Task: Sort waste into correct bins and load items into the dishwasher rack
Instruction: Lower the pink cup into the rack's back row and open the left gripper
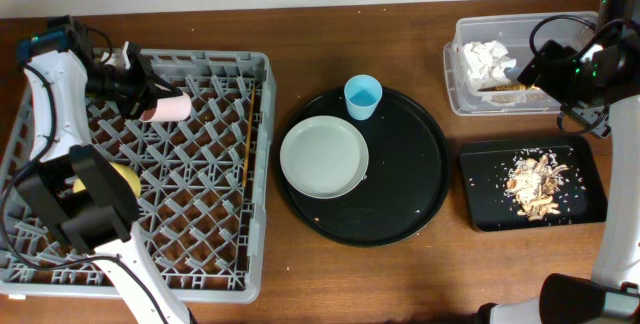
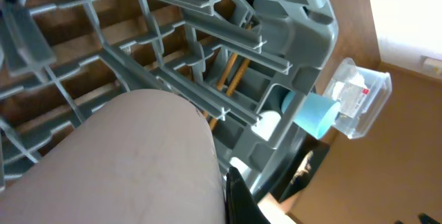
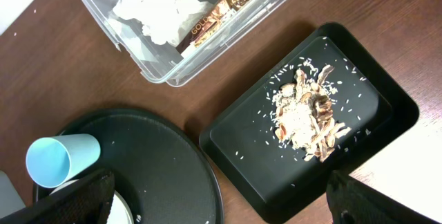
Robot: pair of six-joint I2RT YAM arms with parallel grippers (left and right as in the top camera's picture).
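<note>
The small pink plastic cup [image 1: 167, 108] lies sideways, long axis 9-to-3 o'clock, pinched by the left gripper [image 1: 148, 102] over the 12 o'clock side of the large grey pegged plastic rack [image 1: 262, 164]; right gripper [image 3: 221, 193] spread wide

Left arm [image 1: 50, 104] shells: I see smooth, rounded white links.
Left joint housings [image 1: 85, 199]: bulky and matte black.
Left indicator light [image 1: 45, 39]: teal glow on the dark top unit.
Right arm [image 1: 625, 184] shells: white link below a black upper housing.
Right indicator light [image 1: 598, 60]: green.
Cables [image 1: 545, 22]: thin, black, looped.
Right fingers [image 3: 72, 200]: matte black wedges on my wrist feed.
</note>
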